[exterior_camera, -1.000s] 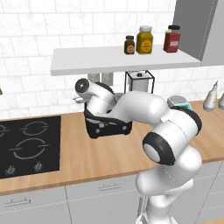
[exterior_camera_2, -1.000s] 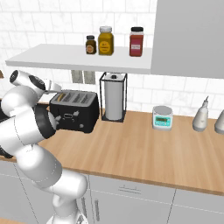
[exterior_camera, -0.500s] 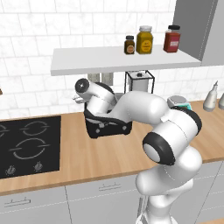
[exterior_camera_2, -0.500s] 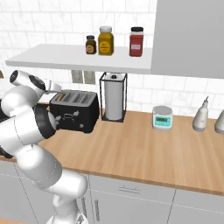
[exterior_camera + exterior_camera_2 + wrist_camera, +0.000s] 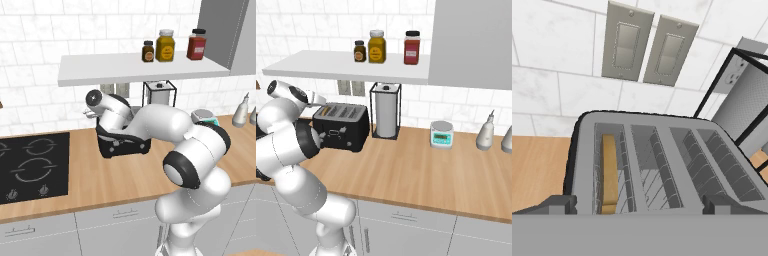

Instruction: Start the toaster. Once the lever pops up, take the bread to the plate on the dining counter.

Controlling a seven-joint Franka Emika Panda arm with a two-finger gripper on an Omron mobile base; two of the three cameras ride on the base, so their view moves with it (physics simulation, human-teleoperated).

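From my seat the bread [image 5: 609, 172] sat upright in the leftmost slot of the toaster [image 5: 662, 165] — a tan slice, edge-on. The gripper [image 5: 634, 206] hung just above the toaster's top, fingers [image 5: 557, 204] spread as wide as they go, gripping nothing. Further right stood the paper towel holder [image 5: 386, 110] — just beside the toaster on the wood worktop [image 5: 421, 175].
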